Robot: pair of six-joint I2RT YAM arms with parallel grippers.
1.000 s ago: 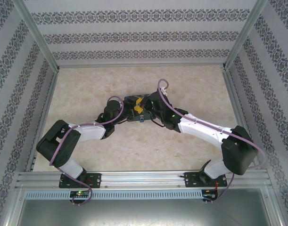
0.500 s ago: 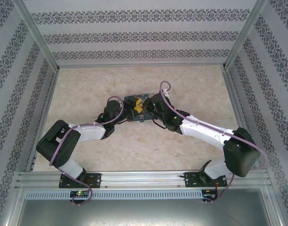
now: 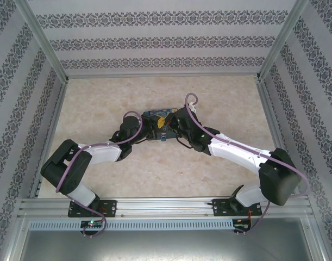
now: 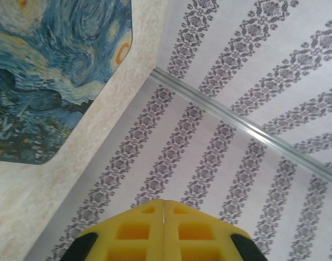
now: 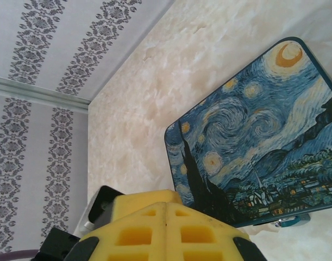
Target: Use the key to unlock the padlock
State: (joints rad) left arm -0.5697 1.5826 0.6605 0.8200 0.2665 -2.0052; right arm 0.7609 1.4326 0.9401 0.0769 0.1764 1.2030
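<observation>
The blue-and-yellow swirl-painted box (image 3: 157, 115) lies flat mid-table, seen close in the left wrist view (image 4: 51, 70) and the right wrist view (image 5: 258, 136). My left gripper (image 3: 152, 128) and right gripper (image 3: 167, 124) meet above it. In its own view the left gripper (image 4: 163, 202) has its yellow pads pressed together, and so does the right gripper (image 5: 166, 205). The key is hidden. A small blue-grey item (image 5: 293, 220) sits at the box's near edge (image 3: 162, 137); I cannot tell if it is the padlock.
The marble-look tabletop (image 3: 220, 98) is walled by patterned panels on three sides, with metal rails (image 3: 51, 125) along its edges. A yellow finger and black body of the other arm (image 5: 100, 204) sit right behind my right fingertips.
The right gripper shifted slightly over the box, and a little more of the box's painted top shows between the grippers. The left arm's elbow sank a bit towards the near left.
</observation>
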